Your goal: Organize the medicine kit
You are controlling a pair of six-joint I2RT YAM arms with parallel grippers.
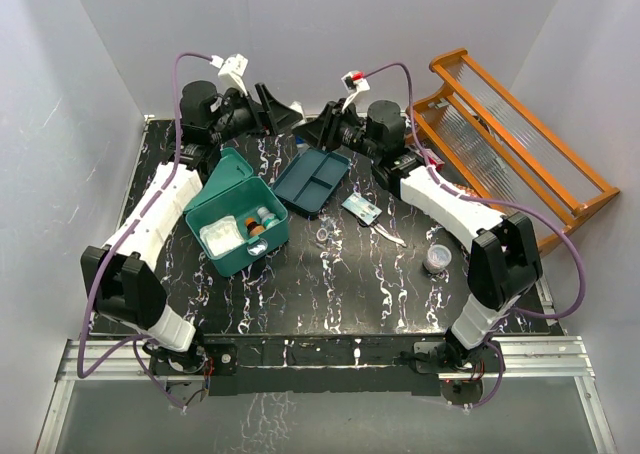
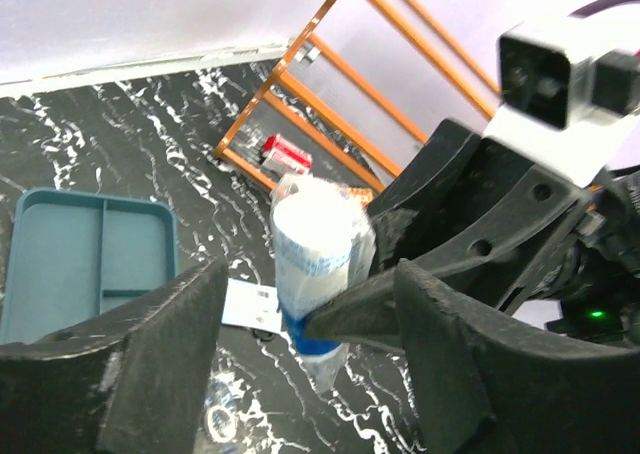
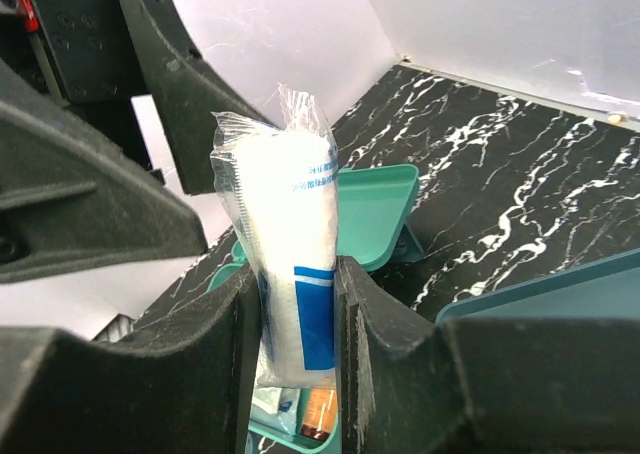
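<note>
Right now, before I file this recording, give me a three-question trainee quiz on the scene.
1. True or false: the kit lid is shut.
2. Which gripper holds the wrapped roll? A left, B right, C neither.
3. Fill in: in the top view, the tray lies on the kit's ___ side.
Key: 1 false, it stands open. 2 B: right gripper shut on it, left gripper open. 3 right.

My black marbled table (image 1: 300, 304) carries the open medicine kit (image 1: 262, 252) at left, a dark-teal divided tray (image 1: 312, 181) just beside it, then a flat packet (image 1: 361, 209), tweezers (image 1: 390, 234), a small clear cup (image 1: 323, 236) and a lidded jar (image 1: 437, 258). An orange rack (image 1: 520, 144) sits at its far right edge.
</note>
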